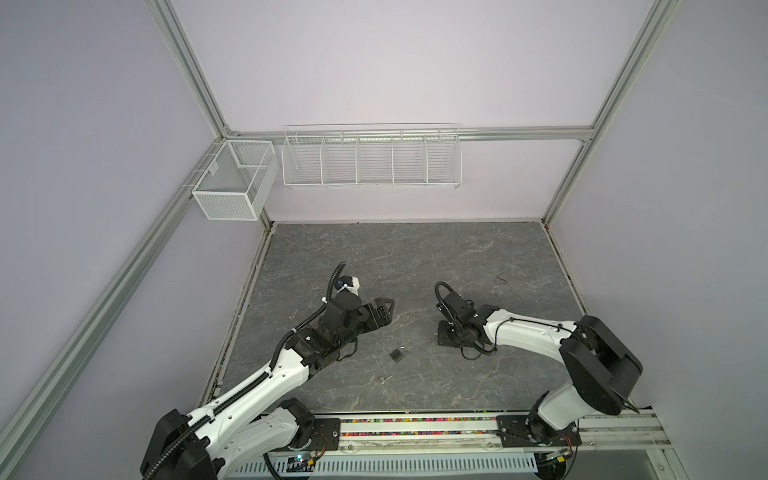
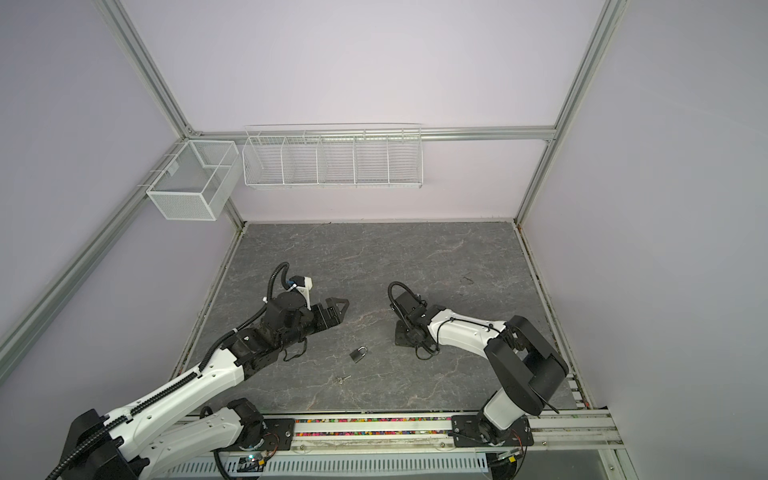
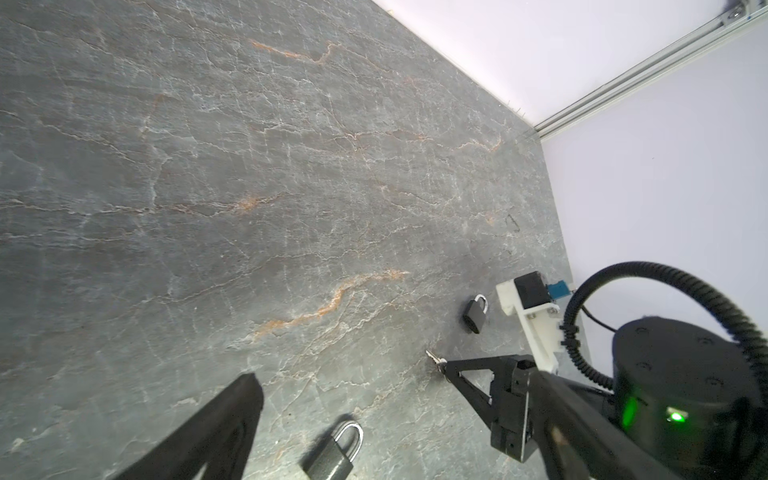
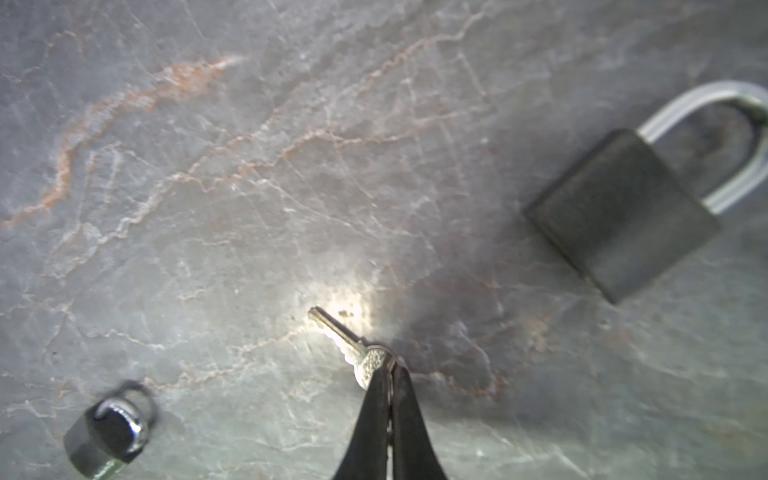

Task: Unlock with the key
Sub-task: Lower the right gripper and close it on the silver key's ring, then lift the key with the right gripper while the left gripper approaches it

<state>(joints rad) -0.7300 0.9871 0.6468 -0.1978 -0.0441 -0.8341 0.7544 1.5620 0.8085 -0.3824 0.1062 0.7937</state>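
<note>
My right gripper [image 4: 390, 365] is shut on the head of a small silver key [image 4: 345, 338], whose blade sticks out past the tips just over the table. The left wrist view shows that gripper [image 3: 446, 365] and the key [image 3: 432, 356] from the side. A grey padlock [image 4: 623, 216] with a silver shackle lies flat beside the key. It shows in both top views [image 1: 398, 354] [image 2: 358, 354], left of the right gripper [image 1: 448, 334] [image 2: 405, 334]. My left gripper [image 3: 390, 376] [image 1: 384, 309] is open and empty, with that padlock [image 3: 332, 455] lying clear of its fingers.
A second, darker padlock [image 4: 106, 442] [image 3: 475, 316] sits on the far side of the right gripper, hidden under the arm in both top views. A small pale thing [image 2: 344, 378] lies near the front. Wire baskets [image 1: 372, 156] hang on the back wall.
</note>
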